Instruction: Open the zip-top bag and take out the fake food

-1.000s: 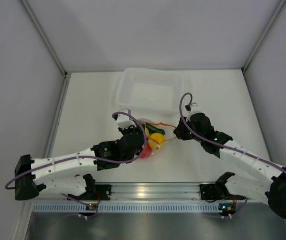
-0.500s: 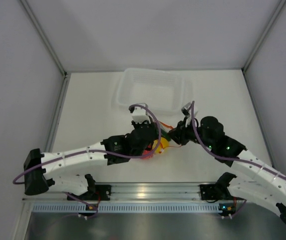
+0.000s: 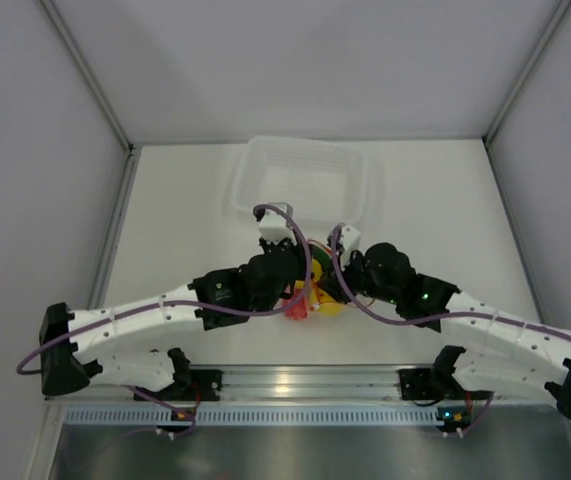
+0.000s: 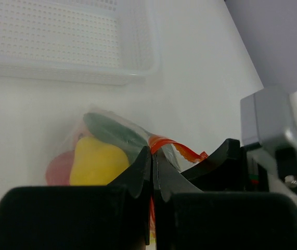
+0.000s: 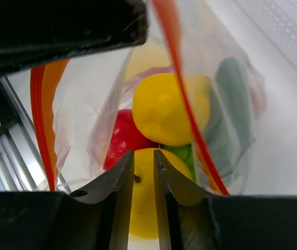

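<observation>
Pinching the zip-top bag (image 4: 71, 141) at its mouth from both sides seems to be the idea, so that its lips can be drawn apart. Leftmost, the left arm (image 3: 145, 320) stretches low over the counter (image 3: 185, 220) toward the centre, wrist bent inward. The left jaws are pressed fully together on the bag's orange-red zip strip (image 4: 171, 147). The bag rests on the counter between the two wrists, just short of the basket (image 3: 300, 180), with the fake food (image 5: 169, 107) inside it: yellow and red rounds and a dark green cucumber (image 4: 112, 133). To the right, the right arm (image 3: 505, 330) reaches in as a mirror. The right jaws stand a narrow slit apart at the bag's mouth, and whether film is caught between them I cannot tell.
</observation>
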